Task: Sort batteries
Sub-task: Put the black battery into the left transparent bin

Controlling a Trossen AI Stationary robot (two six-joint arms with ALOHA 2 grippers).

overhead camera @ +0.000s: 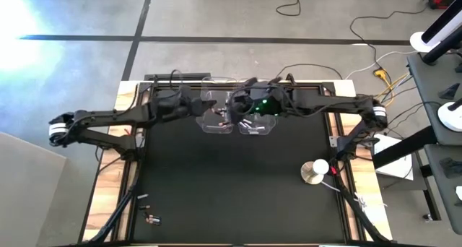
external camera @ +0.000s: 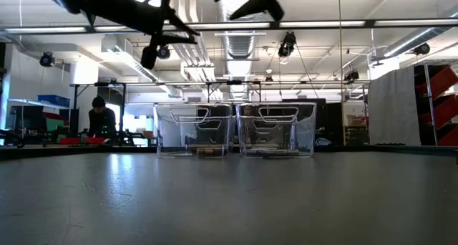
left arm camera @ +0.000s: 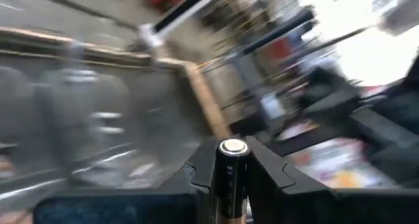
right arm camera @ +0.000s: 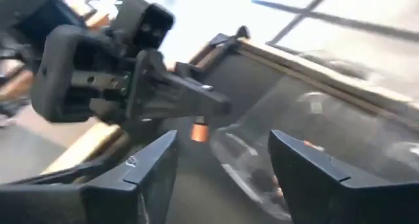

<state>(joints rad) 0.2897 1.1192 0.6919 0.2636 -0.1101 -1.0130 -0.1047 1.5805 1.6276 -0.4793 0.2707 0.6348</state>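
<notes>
A dark battery with a copper end [left arm camera: 232,178] is held in my left gripper [overhead camera: 225,114], above two clear bins at the far middle of the table. The left bin [external camera: 195,130] and the right bin [external camera: 278,129] stand side by side. Each has a few batteries on its floor [right arm camera: 265,179]. My right gripper [right arm camera: 222,165] hovers open and empty beside the left one, over the right bin [overhead camera: 260,128]. A few loose batteries [overhead camera: 149,217] lie on the mat near the near-left corner. My left gripper pinches the battery's dark barrel [left arm camera: 230,185] between its two fingers, close to their tips. The battery stands upright between the fingers, with its silver-capped end [left arm camera: 233,147] on top. Its copper end [right arm camera: 199,131] sticks out below the fingers. It is lifted clear, above the bins.
A round white-and-metal disc [overhead camera: 315,171] sits at the right of the black mat [overhead camera: 231,189]. The two arms crowd together over the bins. A person [external camera: 100,119] stands in the room behind the table. Cables run along the table's near corners.
</notes>
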